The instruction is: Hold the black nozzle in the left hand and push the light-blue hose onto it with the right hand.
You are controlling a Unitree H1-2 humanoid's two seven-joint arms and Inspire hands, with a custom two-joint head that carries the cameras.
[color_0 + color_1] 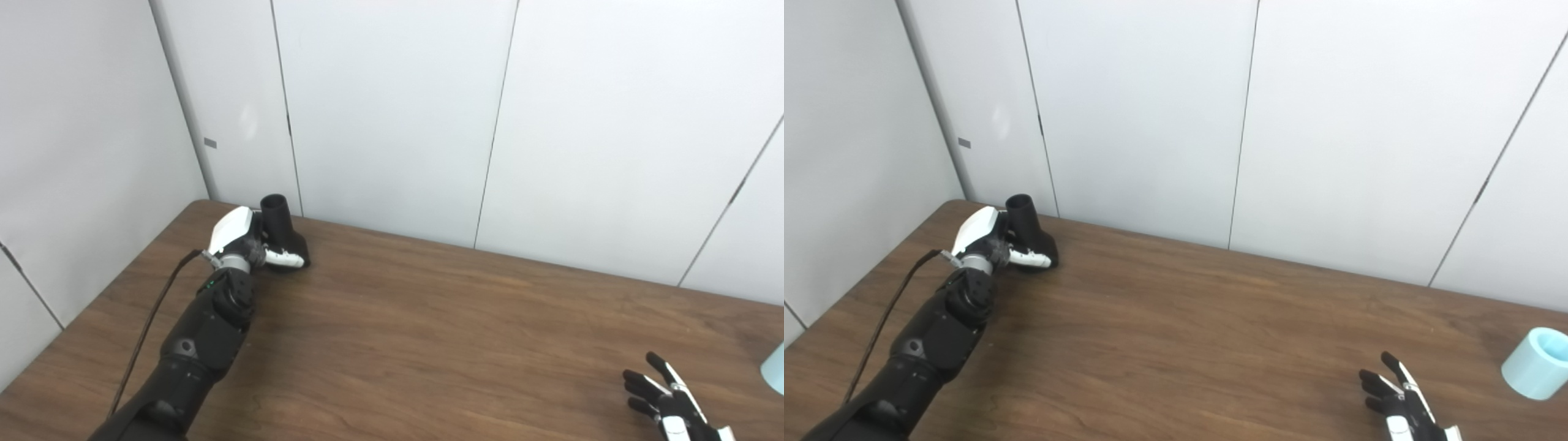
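- Left hand (983, 242) wraps the black nozzle (1028, 229) near the wooden table's (1176, 331) far-left corner.
- Right hand (1402, 398), fingers spread, holds nothing; light-blue hose (1536, 362) lies near, apart.

You will find no readable text, label, brand, number or sign in either view. The one mark that looks like a label is a small grey rectangle (210, 143) on the white wall panel (392, 110) in the upper left of the frame (it is too small to show any lettering). The black nozzle (283, 228), the light-blue hose (1536, 362) at the right edge and the table (429, 331) show plain surfaces with no writing you could read.
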